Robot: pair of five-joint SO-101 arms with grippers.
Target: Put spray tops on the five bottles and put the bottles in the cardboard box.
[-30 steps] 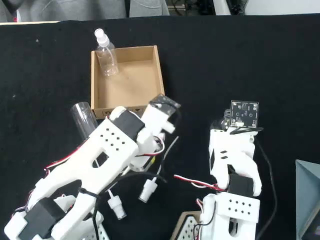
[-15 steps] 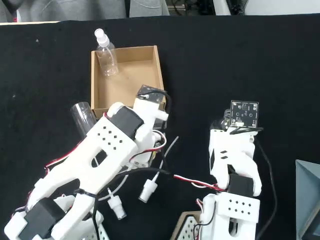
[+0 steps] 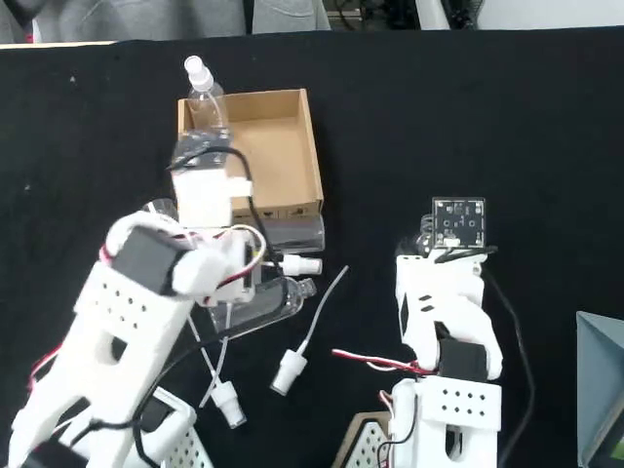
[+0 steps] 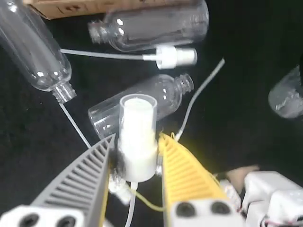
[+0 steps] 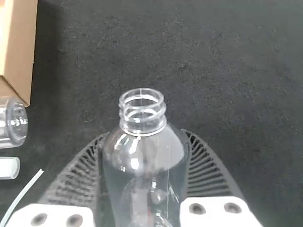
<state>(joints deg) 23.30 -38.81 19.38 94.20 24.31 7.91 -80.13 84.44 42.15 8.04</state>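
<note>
Moved: my left arm has swung in the last second from the box's near right corner across to its near left one, uncovering two bottles, and my right arm has edged slightly left.
Surface: a black cloth table (image 3: 507, 117), with the cardboard box (image 3: 313, 146) towards its far side.
Room: pale grey shapes past the table's far edge (too little to name).
Left arm: reaches forward from the near left, wrist over the box's near left wall.
Left gripper (image 4: 136, 139): clamped on a spray top (image 4: 137, 118), held over the lying bottles.
Right arm: folded close to its base, well right of the box.
Right gripper (image 5: 143, 137): closed round an uncapped bottle (image 5: 142, 156), neck open.
Bottles: a capped bottle (image 3: 202, 93) lies at the box's far left corner, head past the rim. A bare bottle (image 3: 292, 234) lies just in front of the box, with a third bottle (image 3: 268, 297) nearer me.
Tops: a loose top (image 3: 302, 264) lies between those two. A second loose top (image 3: 288, 370) and a third loose top (image 3: 226, 402) lie nearer me.
</note>
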